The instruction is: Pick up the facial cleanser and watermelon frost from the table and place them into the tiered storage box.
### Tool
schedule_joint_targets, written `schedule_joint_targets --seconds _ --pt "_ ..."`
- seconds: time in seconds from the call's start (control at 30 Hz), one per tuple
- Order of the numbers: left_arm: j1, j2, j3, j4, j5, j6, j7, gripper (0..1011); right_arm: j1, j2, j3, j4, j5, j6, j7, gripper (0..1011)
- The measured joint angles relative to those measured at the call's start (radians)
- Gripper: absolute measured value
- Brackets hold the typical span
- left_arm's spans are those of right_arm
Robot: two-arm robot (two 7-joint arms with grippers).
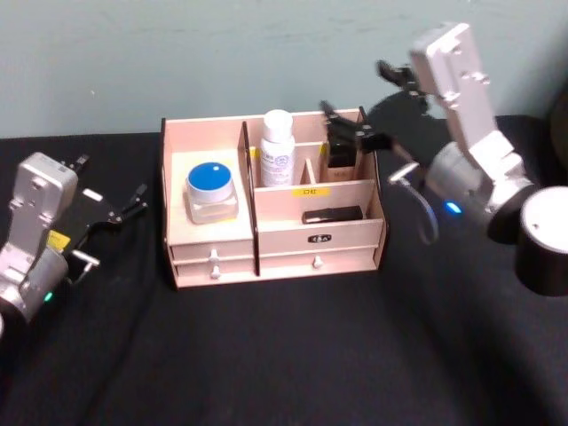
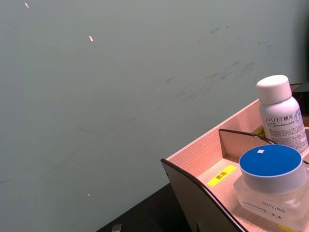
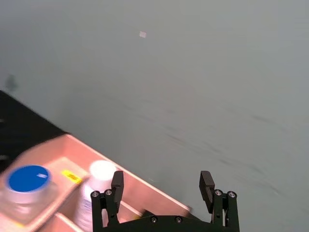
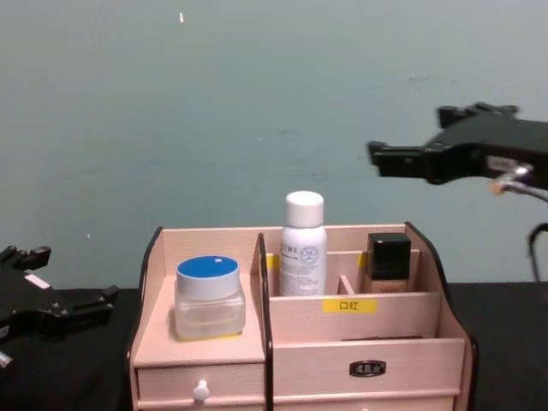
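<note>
Box point(image 1: 213, 244): holds jar point(image 1: 211, 191), bottle point(image 1: 277, 146). Right gripper point(image 1: 348, 129): fingers apart, empty, above box's right rear. Left gripper point(image 1: 120, 209): apart, parked beside box. Step: likely release done; next, retreat.

There is one tiered storage box point(image 1: 271, 244) on the table. Inside it stand one white bottle point(image 1: 277, 147), one clear jar with a blue lid point(image 1: 211, 191) and one square bottle with a black cap point(image 4: 385, 265). One small dark flat item point(image 1: 332, 214) lies in a front compartment. The box has three white-knobbed drawers point(image 1: 214, 260). Two grippers are seen, the left gripper point(image 1: 115, 213) and the right gripper point(image 1: 351, 129).
</note>
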Motion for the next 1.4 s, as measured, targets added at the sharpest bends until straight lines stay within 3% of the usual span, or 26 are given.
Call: schedule_joint_targets --seconds 0.37,0.7,0.9,1.4 --pt "0.000 0.000 0.000 0.000 0.000 0.000 0.000 1010 -0.069 -0.005 0.091 0.020 -0.019 0.002 -0.061 1002" --pt "0.000 0.000 0.000 0.000 0.000 0.000 0.000 1010 -0.101 -0.016 0.131 0.054 -0.059 0.002 -0.095 1002" --pt "0.000 0.000 0.000 0.000 0.000 0.000 0.000 1009 -0.109 -0.033 0.149 0.083 -0.059 0.008 -0.090 1002" --pt "0.000 0.000 0.000 0.000 0.000 0.000 0.000 1010 -0.107 -0.029 0.146 0.078 -0.058 0.009 -0.089 1002"
